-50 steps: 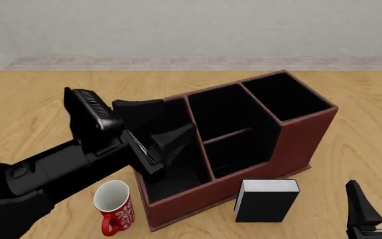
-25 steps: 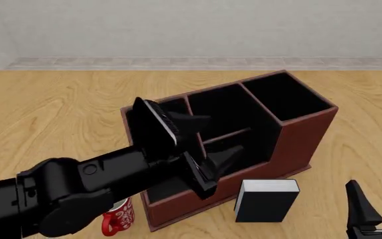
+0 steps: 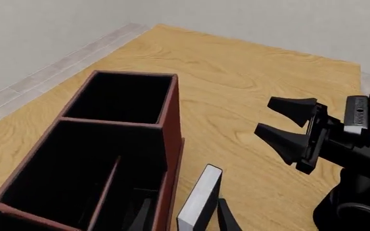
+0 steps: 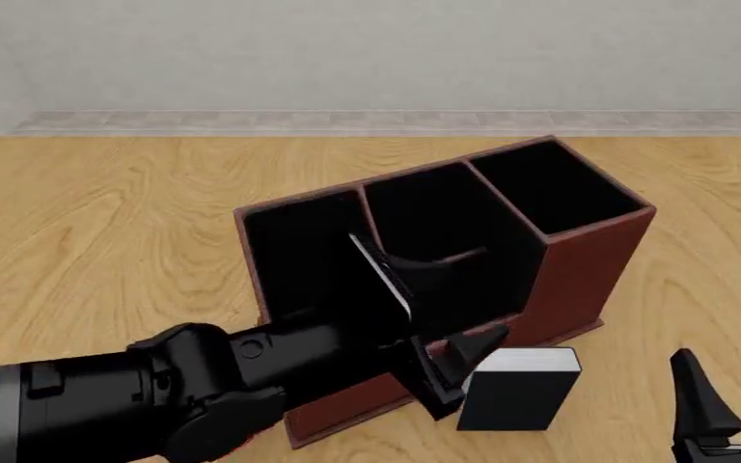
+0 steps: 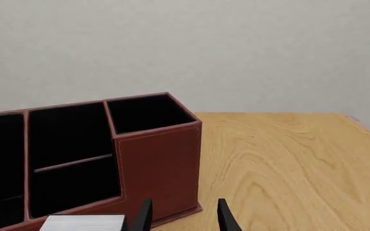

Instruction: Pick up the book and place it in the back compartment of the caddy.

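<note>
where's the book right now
In the front view the book stands upright on the table, lower right of centre, just before the caddy, with the left gripper beside it.

This is a bare simulated test room, not a lived-in space. A pale wood-grain worktop (image 4: pixel 113 212) fills the scene and runs to a plain grey wall (image 4: pixel 370 53) at the far side, with a light tiled strip (image 4: pixel 344 122) along the wall's foot. Surfaces look flat and evenly lit, like rendered graphics.
</note>
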You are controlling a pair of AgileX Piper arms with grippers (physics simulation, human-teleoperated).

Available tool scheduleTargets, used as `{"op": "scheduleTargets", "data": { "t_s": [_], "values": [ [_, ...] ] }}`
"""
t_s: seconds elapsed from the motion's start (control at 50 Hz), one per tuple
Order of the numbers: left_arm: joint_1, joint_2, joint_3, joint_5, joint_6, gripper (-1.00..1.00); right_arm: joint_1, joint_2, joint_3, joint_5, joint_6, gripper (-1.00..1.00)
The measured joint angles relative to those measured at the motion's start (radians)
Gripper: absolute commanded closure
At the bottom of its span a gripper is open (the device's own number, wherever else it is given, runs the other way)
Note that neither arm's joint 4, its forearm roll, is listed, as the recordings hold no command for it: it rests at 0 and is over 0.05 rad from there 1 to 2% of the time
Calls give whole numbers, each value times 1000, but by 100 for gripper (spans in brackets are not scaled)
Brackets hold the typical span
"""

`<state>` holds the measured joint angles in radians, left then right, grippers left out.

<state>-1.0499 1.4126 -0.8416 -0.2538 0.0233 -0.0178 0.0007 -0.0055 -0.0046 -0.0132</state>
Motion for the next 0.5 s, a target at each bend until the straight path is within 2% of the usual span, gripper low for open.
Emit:
{"op": "scheduleTargets", "data": {
  "t_s": [0.5],
  "values": [
    [4,116,20,-66,-22,-100,0,0,0,0,1,-100]
  ]
}}
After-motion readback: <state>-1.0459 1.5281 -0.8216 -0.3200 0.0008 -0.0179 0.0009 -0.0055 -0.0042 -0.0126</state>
